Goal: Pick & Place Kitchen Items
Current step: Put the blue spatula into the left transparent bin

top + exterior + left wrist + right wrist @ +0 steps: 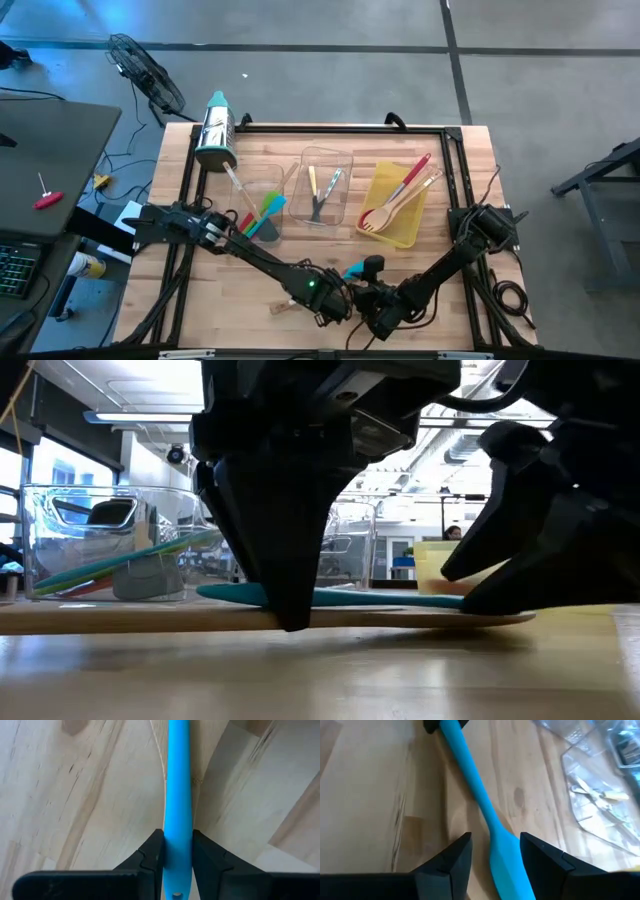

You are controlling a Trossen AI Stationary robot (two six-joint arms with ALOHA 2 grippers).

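Observation:
A teal silicone spatula [353, 270] is held level just above the table near its front edge. It also shows in the low view [380, 597]. My left gripper [177, 837] is shut on its handle. My right gripper [495, 845] is open, with one finger on either side of the spatula's blade [507, 865]. I cannot tell whether either finger touches the blade. A wooden utensil [420, 618] lies flat on the table under the spatula; its end shows in the high view [280, 305]. My left gripper pinches the spatula's handle [178, 820] between its two fingers, close to the free end with the small hole [176, 894]. The fingers point down and lie across the handle. The spatula sits level in the hold; I cannot tell whether it rests on the wooden utensil.
At the back stand a clear bin [262, 178] with teal, green and red spatulas, a clear bin [345, 160] with small knives, and a yellow bin [400, 238] with a red spoon and wooden forks. A steel cylinder with a teal cap [215, 130] lies at the far left.

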